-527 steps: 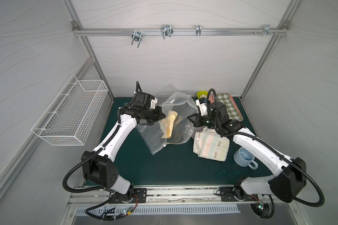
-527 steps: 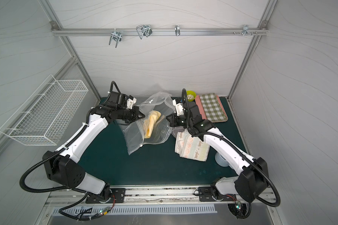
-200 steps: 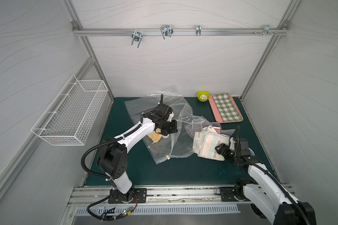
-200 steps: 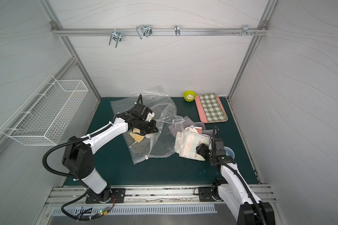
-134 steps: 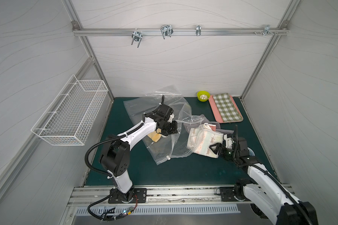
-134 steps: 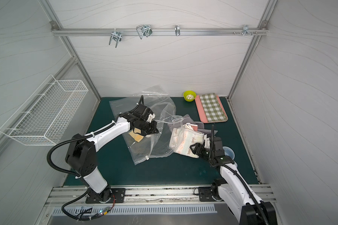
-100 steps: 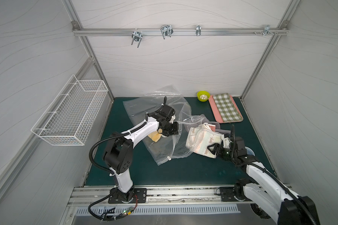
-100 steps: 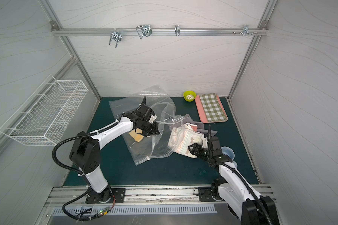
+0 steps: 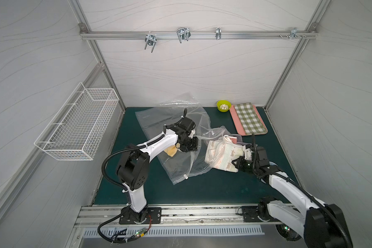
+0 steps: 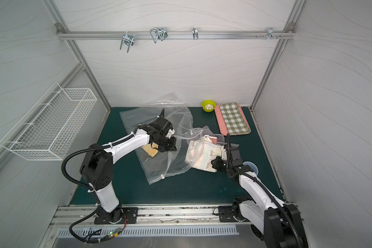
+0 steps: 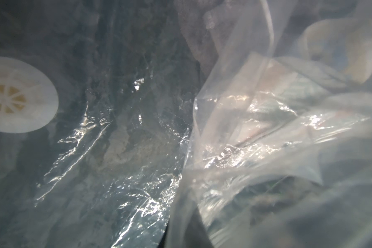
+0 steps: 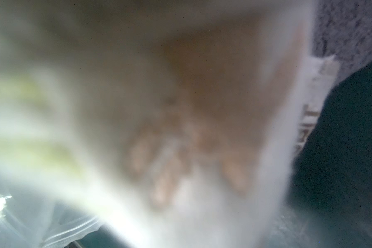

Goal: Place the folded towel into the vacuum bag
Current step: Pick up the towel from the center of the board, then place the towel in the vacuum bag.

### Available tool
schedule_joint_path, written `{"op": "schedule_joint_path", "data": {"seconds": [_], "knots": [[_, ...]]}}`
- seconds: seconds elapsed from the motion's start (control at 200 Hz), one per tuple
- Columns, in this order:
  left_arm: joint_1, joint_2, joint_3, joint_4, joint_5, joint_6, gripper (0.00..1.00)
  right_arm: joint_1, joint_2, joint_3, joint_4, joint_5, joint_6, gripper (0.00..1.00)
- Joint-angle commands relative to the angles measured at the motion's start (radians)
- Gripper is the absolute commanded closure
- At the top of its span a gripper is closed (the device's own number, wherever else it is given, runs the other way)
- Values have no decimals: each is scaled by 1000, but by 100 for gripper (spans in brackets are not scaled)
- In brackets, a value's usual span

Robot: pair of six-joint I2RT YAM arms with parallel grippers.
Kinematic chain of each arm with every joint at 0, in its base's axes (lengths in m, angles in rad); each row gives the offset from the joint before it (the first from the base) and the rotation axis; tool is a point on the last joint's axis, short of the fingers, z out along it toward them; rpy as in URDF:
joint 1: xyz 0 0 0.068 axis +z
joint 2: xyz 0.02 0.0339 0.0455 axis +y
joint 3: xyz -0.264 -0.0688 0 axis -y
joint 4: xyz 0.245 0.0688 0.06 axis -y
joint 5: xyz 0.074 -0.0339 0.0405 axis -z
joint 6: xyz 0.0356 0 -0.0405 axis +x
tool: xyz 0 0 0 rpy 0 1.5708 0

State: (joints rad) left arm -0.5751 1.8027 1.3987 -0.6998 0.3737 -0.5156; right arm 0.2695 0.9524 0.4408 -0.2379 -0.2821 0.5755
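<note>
on my screen the dark green table [image 9: 202, 193] fills the floor of the cell, and the vacuum bag [image 9: 172, 165] sprawls over its middle, clear and crinkled, its far part bulging up toward the back wall and its zip strip running along the side that faces the right arm. the folded towel [image 9: 222, 155], pale with a small print of orange and green, lies just right of that mouth, rumpled, with a loose flap of film draped over its far left corner; i cannot tell whether any of it is inside. a yellow cloth [image 9: 171, 151] shows through the film beside the left arm. the left gripper [image 9: 190, 148] is pinched fully closed on the bag's upper film near the mouth, holding it off the table. the right gripper [image 9: 236, 165] presses against the towel's near right corner, on the side away from the bag; how far its jaws stand i cannot tell, since its wrist view is mostly blurred cloth. the round white valve [image 11: 17, 94] shows in the left wrist view. the white slider clip [image 9: 186, 177] sits at the strip's near end.
</note>
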Motion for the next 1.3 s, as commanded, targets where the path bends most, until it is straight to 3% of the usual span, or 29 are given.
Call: {"op": "schedule_joint_path", "data": {"seconds": [0.0,0.485,0.806,1.086,1.291], "knots": [[-5,3,42,-18,-10,13,100,8,-84,85,-99,42,-27,100],[-3,0,29,3,44,6,100,32,-119,396,-101,-118,-72,100],[21,13,20,53,149,-27,100,198,-85,653,-49,-152,-103,100],[71,5,45,87,278,-62,100,381,35,529,152,-152,-25,100],[120,-35,51,89,332,-78,100,402,188,329,167,-62,-3,100]]}}
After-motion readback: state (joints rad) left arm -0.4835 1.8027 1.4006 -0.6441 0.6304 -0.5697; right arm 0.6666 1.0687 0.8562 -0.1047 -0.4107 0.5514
